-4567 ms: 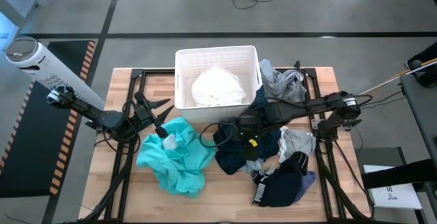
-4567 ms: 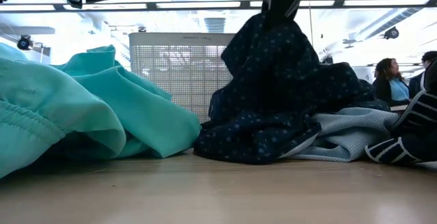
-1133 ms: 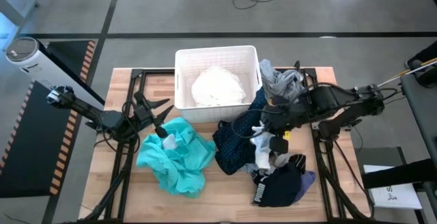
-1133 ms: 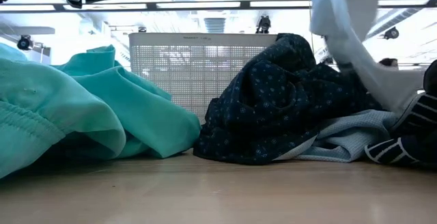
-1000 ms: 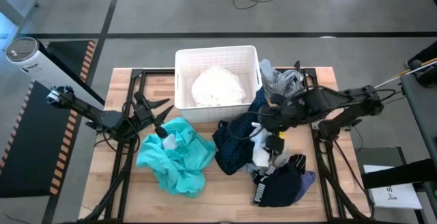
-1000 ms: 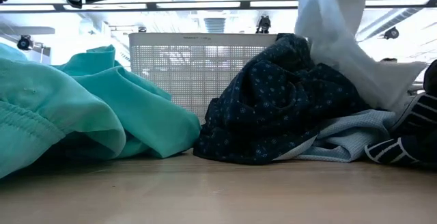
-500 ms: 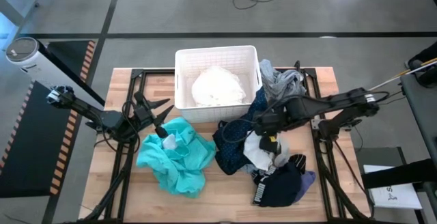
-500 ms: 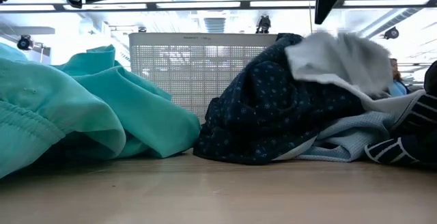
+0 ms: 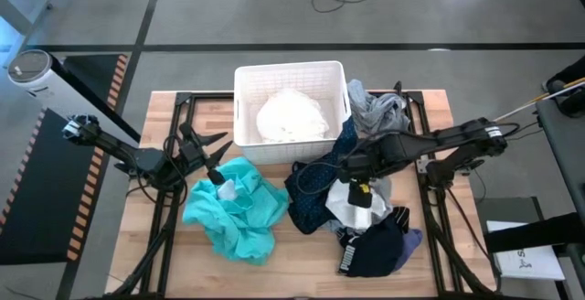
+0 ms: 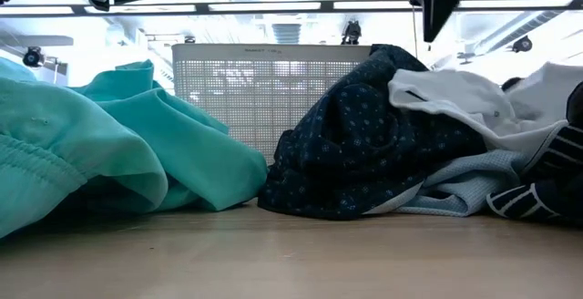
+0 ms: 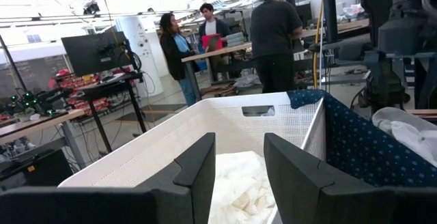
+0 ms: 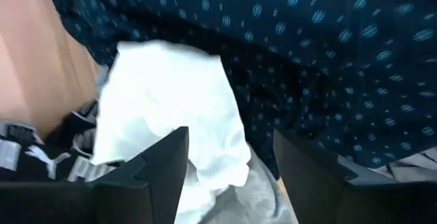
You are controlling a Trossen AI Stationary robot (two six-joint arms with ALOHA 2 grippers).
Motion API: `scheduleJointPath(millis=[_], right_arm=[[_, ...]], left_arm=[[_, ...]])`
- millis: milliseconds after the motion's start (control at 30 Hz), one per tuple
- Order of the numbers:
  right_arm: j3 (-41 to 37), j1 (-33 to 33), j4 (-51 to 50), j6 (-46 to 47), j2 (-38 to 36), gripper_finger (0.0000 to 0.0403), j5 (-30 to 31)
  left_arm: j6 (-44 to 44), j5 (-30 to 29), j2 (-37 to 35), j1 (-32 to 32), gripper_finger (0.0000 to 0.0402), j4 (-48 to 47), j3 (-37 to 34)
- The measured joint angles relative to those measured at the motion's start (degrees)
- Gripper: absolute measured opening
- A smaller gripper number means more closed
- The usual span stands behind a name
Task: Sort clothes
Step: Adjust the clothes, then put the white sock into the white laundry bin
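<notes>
The right pincer (image 9: 355, 183) hung with fingers spread, grasping nothing, just above a white garment (image 9: 349, 204). That garment lay crumpled on the dotted navy one (image 9: 311, 190), in front of the white bin (image 9: 245, 108), its long axis running away from the bin. The left pincer (image 9: 212, 152) waited beside the bin, part open and empty.

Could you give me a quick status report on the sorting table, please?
Right gripper open above the white garment, which lies loose on the dark dotted garment. Left gripper open, facing the bin. Nothing in the way.
</notes>
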Motion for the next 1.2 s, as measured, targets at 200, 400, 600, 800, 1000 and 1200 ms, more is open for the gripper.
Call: scheduleJointPath(millis=[200, 400, 600, 800, 1000, 1200], right_arm=[[-5.1, -1.8, 4.8, -1.3, 0.0, 0.0221, -4.3], [-9.9, -4.3, 9.3, -3.3, 0.1, 0.0232, -4.2], [-11.2, -5.5, 10.6, -6.5, 0.1, 0.0213, -5.7], [-9.8, -5.5, 11.3, -7.4, 0.1, 0.0084, -8.6], [-7.9, -5.0, 11.7, -7.8, 0.1, 0.0013, -10.3], [-1.2, -3.0, 11.5, -8.2, 0.0, 0.0002, -10.2]], left_arm=[[0.0, 0.0, 0.0, 0.0, 0.0114, 0.0, 0.0], [0.0, 0.0, 0.0, 0.0, 0.0114, 0.0, 0.0], [0.0, 0.0, 0.0, 0.0, 0.0114, 0.0, 0.0], [0.2, 0.0, 0.0, 0.0, 0.0114, 0.0, 0.0], [0.2, 0.0, 0.0, 0.0, 0.0114, 0.0, 0.0], [0.2, 0.0, 0.0, 0.0, 0.0114, 0.0, 0.0]])
